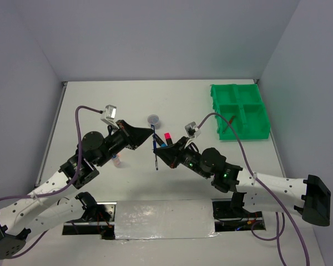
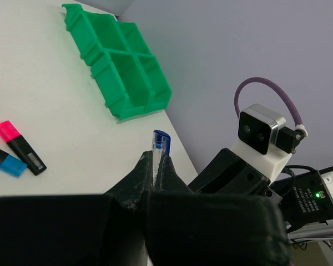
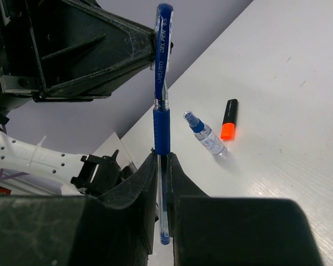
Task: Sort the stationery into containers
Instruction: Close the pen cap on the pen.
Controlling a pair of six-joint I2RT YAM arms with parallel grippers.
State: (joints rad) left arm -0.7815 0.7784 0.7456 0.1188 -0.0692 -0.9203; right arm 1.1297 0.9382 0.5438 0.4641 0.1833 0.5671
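Note:
A thin blue pen [image 1: 156,162] hangs upright over the table's middle, gripped at both ends. My left gripper [image 1: 150,138] is shut on its capped upper end [image 2: 160,139], and the jaws [image 2: 154,158] pinch the clear cap. My right gripper [image 1: 157,153] is shut on its lower barrel just below the blue grip [image 3: 161,130]. The green four-compartment tray [image 1: 240,111] stands at the far right, and a red pen [image 1: 228,124] lies in it. It also shows in the left wrist view [image 2: 122,66]. A pink-ended highlighter [image 2: 19,145] and a blue-ended one [image 2: 5,162] lie on the table.
A round grey pot [image 1: 153,119] stands behind the grippers. A small spray bottle [image 3: 208,138] stands and an orange-ended highlighter [image 3: 229,119] lies on the table under the left arm; the bottle also shows in the top view [image 1: 116,161]. The two arms' heads nearly touch mid-table.

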